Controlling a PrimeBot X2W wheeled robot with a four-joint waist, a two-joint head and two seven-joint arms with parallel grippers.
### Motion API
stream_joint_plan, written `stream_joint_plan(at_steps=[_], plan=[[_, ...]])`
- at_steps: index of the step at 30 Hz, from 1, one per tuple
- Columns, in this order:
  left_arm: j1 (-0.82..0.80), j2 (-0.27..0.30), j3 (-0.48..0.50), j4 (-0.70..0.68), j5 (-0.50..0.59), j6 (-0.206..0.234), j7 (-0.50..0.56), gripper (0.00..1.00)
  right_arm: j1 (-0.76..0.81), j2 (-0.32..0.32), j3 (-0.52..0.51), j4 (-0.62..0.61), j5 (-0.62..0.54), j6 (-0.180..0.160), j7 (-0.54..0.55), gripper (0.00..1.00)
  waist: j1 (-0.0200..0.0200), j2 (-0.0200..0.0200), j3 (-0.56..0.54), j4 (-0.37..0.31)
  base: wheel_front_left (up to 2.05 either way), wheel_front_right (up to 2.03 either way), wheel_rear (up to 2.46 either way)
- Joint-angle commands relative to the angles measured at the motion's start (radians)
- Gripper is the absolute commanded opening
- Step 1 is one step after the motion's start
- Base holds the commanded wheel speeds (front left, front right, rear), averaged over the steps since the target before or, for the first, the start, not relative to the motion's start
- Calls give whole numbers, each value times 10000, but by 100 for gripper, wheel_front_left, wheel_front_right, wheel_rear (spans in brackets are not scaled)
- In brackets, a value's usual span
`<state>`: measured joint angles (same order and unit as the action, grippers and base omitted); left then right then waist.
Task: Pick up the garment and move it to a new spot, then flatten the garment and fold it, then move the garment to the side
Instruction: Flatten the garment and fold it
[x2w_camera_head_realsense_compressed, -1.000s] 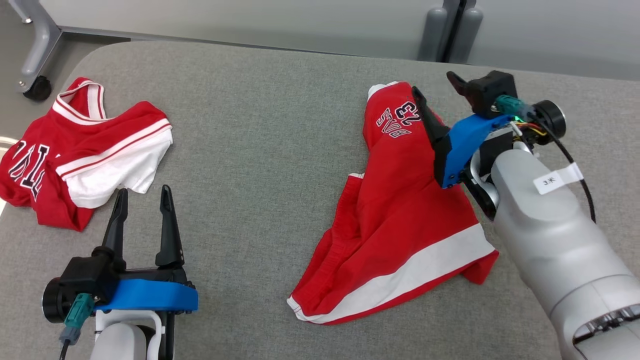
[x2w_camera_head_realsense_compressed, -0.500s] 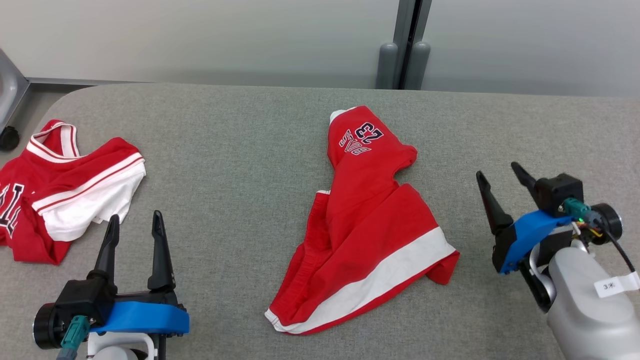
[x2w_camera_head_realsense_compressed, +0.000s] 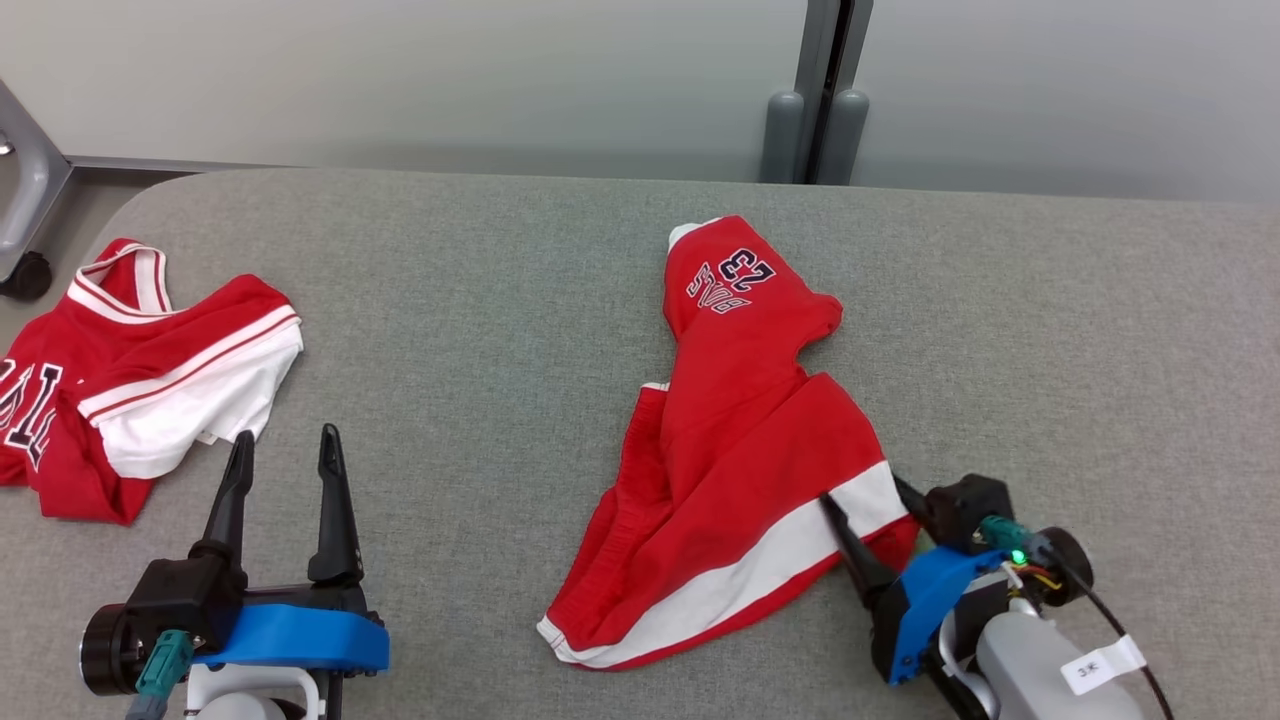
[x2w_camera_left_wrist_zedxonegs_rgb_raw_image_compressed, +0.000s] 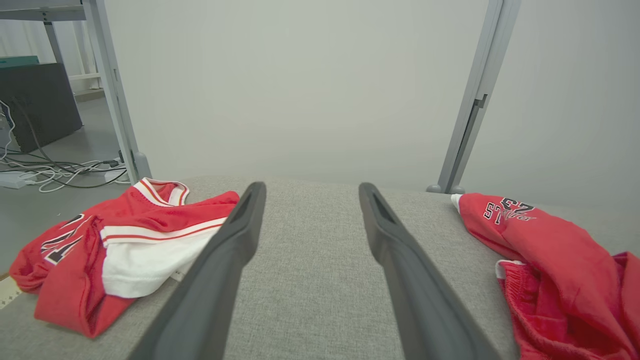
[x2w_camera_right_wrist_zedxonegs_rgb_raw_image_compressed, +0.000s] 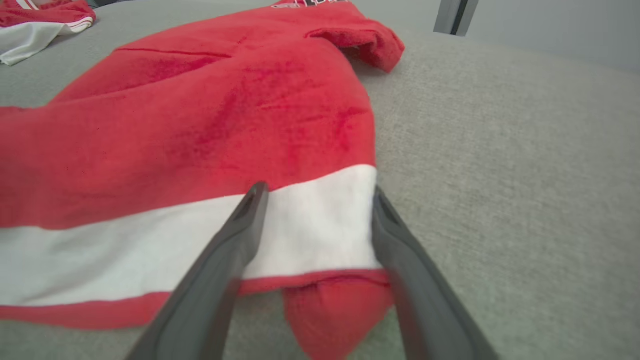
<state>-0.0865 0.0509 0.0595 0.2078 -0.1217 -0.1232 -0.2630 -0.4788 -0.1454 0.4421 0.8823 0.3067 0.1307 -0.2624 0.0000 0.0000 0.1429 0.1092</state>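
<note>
Where grey surface (x2w_camera_head_realsense_compressed: 500, 300) ends, pale wall (x2w_camera_head_realsense_compressed: 400, 80); garment (x2w_camera_head_realsense_compressed: 740, 440) rumpled.

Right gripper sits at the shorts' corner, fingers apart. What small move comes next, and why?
Probably close the right gripper on the red shorts: its open fingers straddle the white-banded corner, low over the grey surface, so a pinch there should start the pick-up.
</note>
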Motion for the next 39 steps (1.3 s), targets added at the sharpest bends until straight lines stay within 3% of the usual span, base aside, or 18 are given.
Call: stream_joint_plan(at_steps=[1,2,3,7,10,15,16,17,23,32,39], plan=[[30,-9,15,6,38,-18,-27,100,198,37,83,23,80,1,-34,100,0,0,-6,14,0,0,0],[38,-9,10,17,39,-22,-27,100,178,72,212,-56,185,1,-34,69,0,0,-14,34,0,0,0],[41,-8,5,21,48,-31,-27,100,91,-29,376,-390,111,1,-35,0,0,0,-27,54,0,0,0],[62,-11,36,9,65,-38,-27,100,229,-73,635,-975,-223,1,-36,0,0,0,-52,43,0,0,0],[125,-9,81,-7,66,-45,-27,100,605,-184,1226,-1734,-1606,3,-33,0,0,0,-112,5,0,0,0],[147,-8,78,5,58,-52,-27,100,907,-72,2220,-1536,-2686,1,-35,0,0,0,-126,-51,0,0,0],[137,-11,72,-1,46,-53,-27,100,1054,29,2407,-1407,-2693,1,-32,29,0,0,-115,-69,0,0,0],[125,-8,69,-3,33,-54,-27,100,1140,85,2425,-1346,-2646,1,-34,100,0,0,-106,-81,0,0,0],[209,-8,121,-33,34,-52,-27,100,1572,199,1984,-2131,-2259,1,-33,100,0,0,-162,-254,0,0,0],[211,-9,123,-59,22,-51,-27,100,2367,-427,791,-4218,-1730,1,-36,100,0,0,-212,-478,0,0,0],[67,-9,74,-53,9,-61,-27,100,1874,-603,562,-3930,-1589,1,245,100,0,0,-78,-452,0,0,0]])
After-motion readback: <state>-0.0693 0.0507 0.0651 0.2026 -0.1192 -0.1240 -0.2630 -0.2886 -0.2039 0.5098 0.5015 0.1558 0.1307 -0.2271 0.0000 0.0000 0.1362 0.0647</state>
